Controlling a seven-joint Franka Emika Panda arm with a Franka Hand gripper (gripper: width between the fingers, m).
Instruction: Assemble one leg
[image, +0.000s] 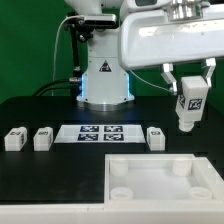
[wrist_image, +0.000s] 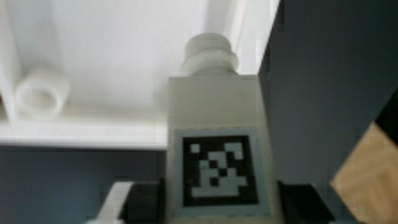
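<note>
My gripper (image: 189, 88) is shut on a white leg (image: 190, 104) with a black-and-white marker on its face, and holds it upright in the air above the far right part of the large white tray-like piece (image: 165, 181). In the wrist view the leg (wrist_image: 214, 120) fills the middle between the dark fingers (wrist_image: 306, 198), its round peg end pointing toward the tray piece (wrist_image: 107, 60) and one round socket (wrist_image: 39, 92). Three more legs lie on the black table: two at the exterior view's left (image: 15, 139) (image: 43, 138) and one beside the marker board (image: 154, 137).
The marker board (image: 100, 133) lies flat at the table's middle, in front of the arm's base (image: 103, 82). The tray piece has round sockets in its corners (image: 119, 173). Cables run behind the base at the exterior view's left.
</note>
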